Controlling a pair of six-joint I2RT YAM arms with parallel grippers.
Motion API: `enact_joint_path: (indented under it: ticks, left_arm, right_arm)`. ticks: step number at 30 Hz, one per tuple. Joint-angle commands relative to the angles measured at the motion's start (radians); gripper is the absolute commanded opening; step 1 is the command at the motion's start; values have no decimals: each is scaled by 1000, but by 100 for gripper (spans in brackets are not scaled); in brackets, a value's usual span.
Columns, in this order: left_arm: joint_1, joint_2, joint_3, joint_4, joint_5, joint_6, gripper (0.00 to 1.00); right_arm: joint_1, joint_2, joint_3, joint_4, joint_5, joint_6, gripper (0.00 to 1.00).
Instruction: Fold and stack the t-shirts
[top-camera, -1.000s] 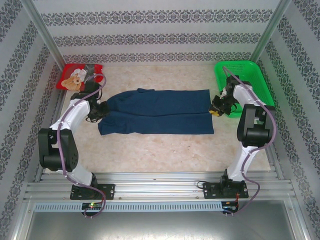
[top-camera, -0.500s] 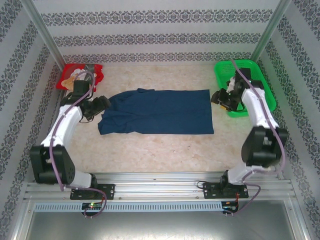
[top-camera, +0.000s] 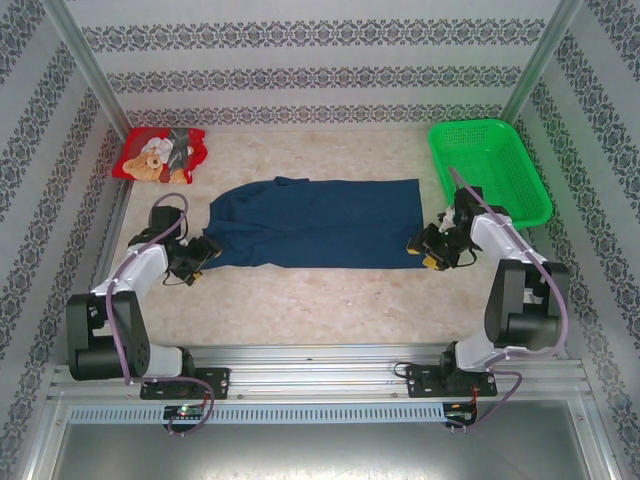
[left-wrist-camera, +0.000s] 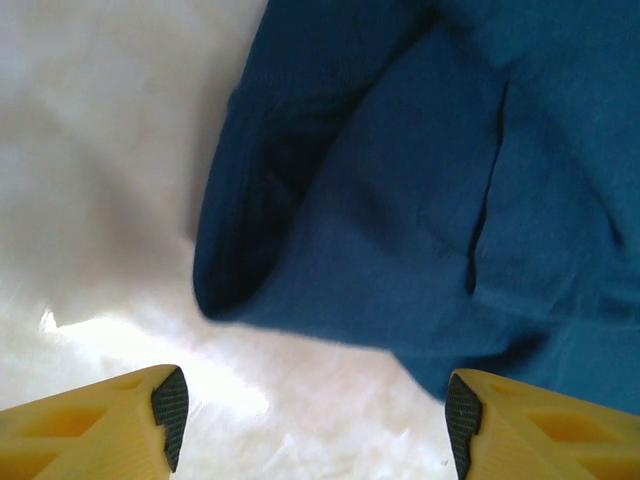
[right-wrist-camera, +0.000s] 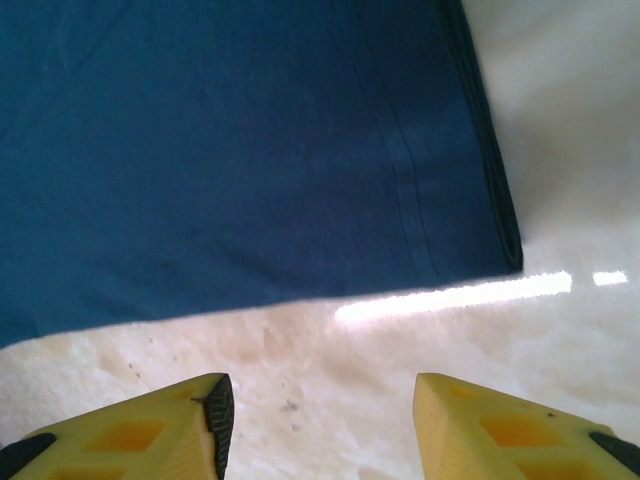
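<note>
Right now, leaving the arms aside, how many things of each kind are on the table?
T-shirts: 2, the navy t-shirt and the red t-shirt
Baskets: 1, the green basket
Total: 3

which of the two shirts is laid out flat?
The navy blue shirt, spread out in the middle. The red shirt sits folded up in the far left corner.
</note>
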Motion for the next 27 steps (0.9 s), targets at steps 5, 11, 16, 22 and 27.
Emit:
enact_joint_path:
  ticks: [5,11,16,22,27]
  left_arm:
    - [15,99,-9,191,15,-57,61]
    - [17,139,-19,182,-9,-15,44]
    - [17,141,-13,155,-28,18,21]
    - [20,72,-11,78,-69,81,6]
    - [20,16,-35,72,-67,89,4]
  right_arm:
    - [8,67,-1,92,-5,11,49]
    - [8,95,-23,117,-2,34,45]
    - [9,64,-38,44,57,13,45]
    - [9,48,-65,46,74,28,48]
    - [9,101,-69,117,90,51,48]
